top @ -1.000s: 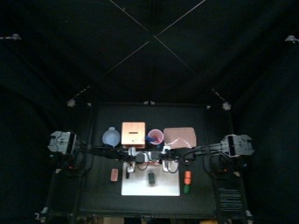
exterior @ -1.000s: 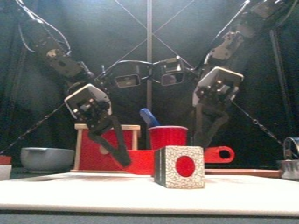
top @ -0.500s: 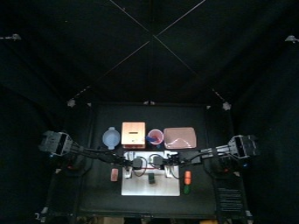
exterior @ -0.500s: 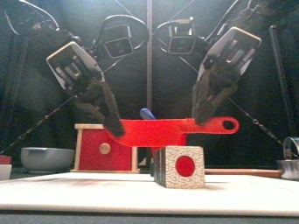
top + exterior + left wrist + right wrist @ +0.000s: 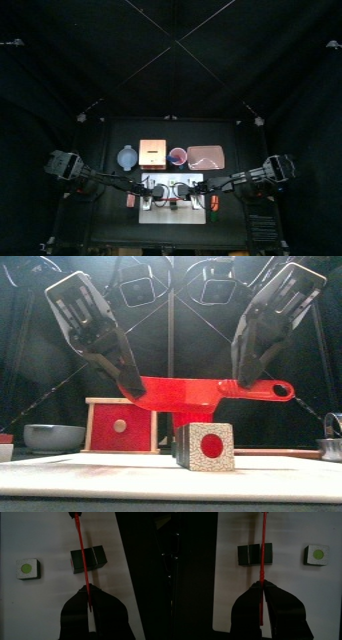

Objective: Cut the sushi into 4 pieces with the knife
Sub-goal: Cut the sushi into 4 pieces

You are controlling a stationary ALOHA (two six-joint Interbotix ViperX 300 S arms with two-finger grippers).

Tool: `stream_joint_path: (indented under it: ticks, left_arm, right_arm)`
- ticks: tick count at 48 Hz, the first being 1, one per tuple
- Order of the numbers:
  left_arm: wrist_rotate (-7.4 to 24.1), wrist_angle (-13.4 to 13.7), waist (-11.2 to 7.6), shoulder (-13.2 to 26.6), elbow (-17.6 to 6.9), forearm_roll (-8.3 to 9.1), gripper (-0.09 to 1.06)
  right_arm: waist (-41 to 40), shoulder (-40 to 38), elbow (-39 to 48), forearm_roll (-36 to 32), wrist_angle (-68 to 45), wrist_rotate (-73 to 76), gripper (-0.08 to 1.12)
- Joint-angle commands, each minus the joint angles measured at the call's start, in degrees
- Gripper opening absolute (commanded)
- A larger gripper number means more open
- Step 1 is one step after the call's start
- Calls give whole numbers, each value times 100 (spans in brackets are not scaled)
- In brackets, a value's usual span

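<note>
Both grippers hold the red toy knife (image 5: 201, 391) level in the air above the sushi roll (image 5: 203, 446). The left gripper (image 5: 138, 389) is shut on the blade end, and the right gripper (image 5: 230, 384) is shut on the handle end. The roll is dark green with a speckled white face and a red centre. It stands on the white cutting board (image 5: 158, 215). In the left wrist view the knife (image 5: 83, 562) shows edge-on, running across the roll (image 5: 97, 558). The right wrist view also shows the knife (image 5: 261, 557) crossing the roll (image 5: 246, 554).
A loose piece with a green centre (image 5: 27, 568) lies flat on the board beside the roll. Behind the board stand the blue-grey bowl (image 5: 127, 157), the wooden box (image 5: 152, 154), the red cup (image 5: 178, 155) and the pink tray (image 5: 205, 156). Small toys (image 5: 130, 200) (image 5: 214, 206) lie beside the board.
Both grippers have lifted the red knife higher and brought it toward the front, over the sushi roll. The roll has not moved.
</note>
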Motion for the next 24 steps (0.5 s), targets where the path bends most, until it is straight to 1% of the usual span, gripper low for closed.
stream_joint_path:
  ticks: [1,4,20,24]
  left_arm:
    - [18,-132,-9,44,-167,18,30]
    - [18,-167,0,88,-167,18,30]
    - [18,-167,9,299,-132,0,30]
    - [9,-167,9,316,-132,-35,30]
  right_arm:
    - [-35,-193,9,-53,-26,-26,31]
    - [-79,-193,35,-79,-26,-26,31]
    - [-141,-141,132,-53,-158,-35,31]
    - [-141,-141,132,-44,-167,-35,31]
